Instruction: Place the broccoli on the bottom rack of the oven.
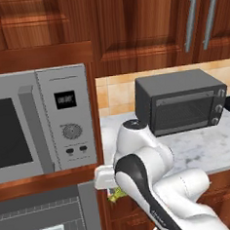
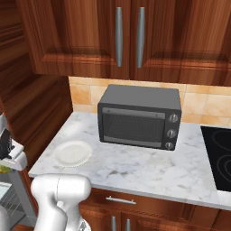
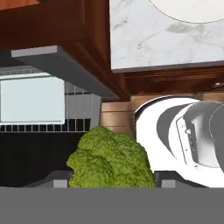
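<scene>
One hand (image 3: 111, 183) pinches the broccoli (image 3: 110, 159) beside the oven (image 1: 44, 220). Its steel frame (image 3: 65, 68) sticks out nearby. Up on the counter (image 2: 135, 169) sit a white plate (image 2: 72, 153) and black toaster oven (image 2: 140, 117).

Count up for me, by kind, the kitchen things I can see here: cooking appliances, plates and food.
Cooking appliances: 4 – microwave, toaster oven, oven, cooktop
Plates: 1 – plate
Food: 1 – broccoli, held in the gripper
Total: 6

The white jointed arm (image 1: 156, 182) bends low and leftward. Its two-finger gripper (image 3: 111, 181) is clamped shut around a green floret.
</scene>
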